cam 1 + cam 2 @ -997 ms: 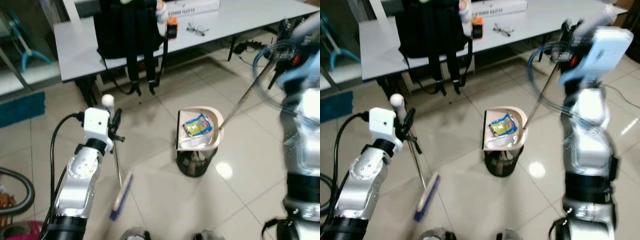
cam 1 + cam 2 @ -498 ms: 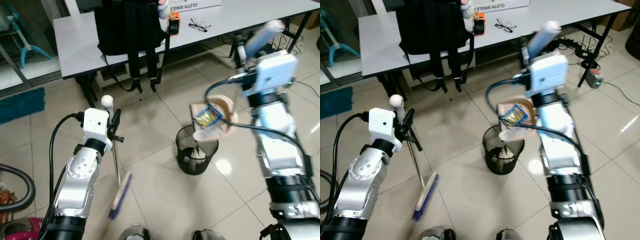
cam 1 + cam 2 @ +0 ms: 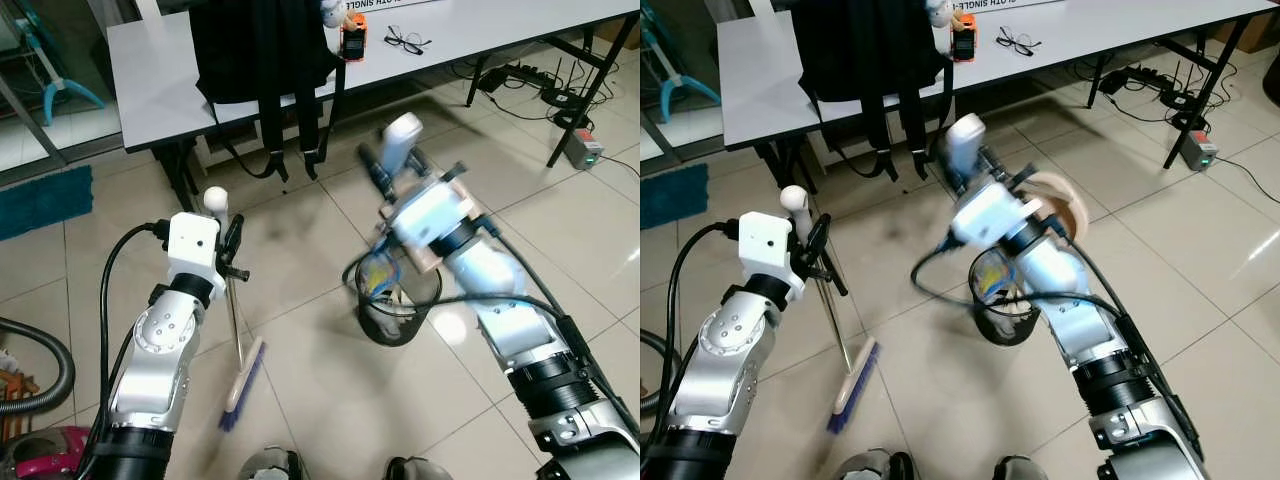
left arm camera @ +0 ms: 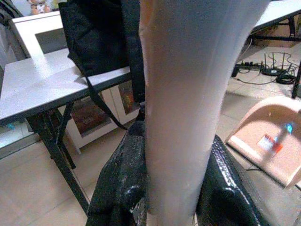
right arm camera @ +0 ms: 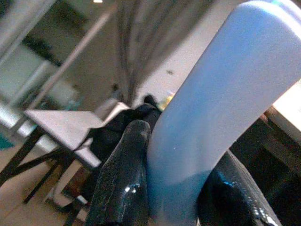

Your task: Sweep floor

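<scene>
While my right gripper point(image 5: 176, 188) clamps the dustpan handle point(image 5: 221, 108), dustpan point(image 3: 1055, 205) tips over bin point(image 3: 1005, 320)
My left gripper point(image 4: 171, 188) is closed on the upright broom point(image 3: 238, 345)

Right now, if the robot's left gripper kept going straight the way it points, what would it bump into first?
Probably the black backpack hanging off the gray table. The left gripper, shut on the broom handle, points toward it in the wrist view, though depth is hard to judge.
</scene>
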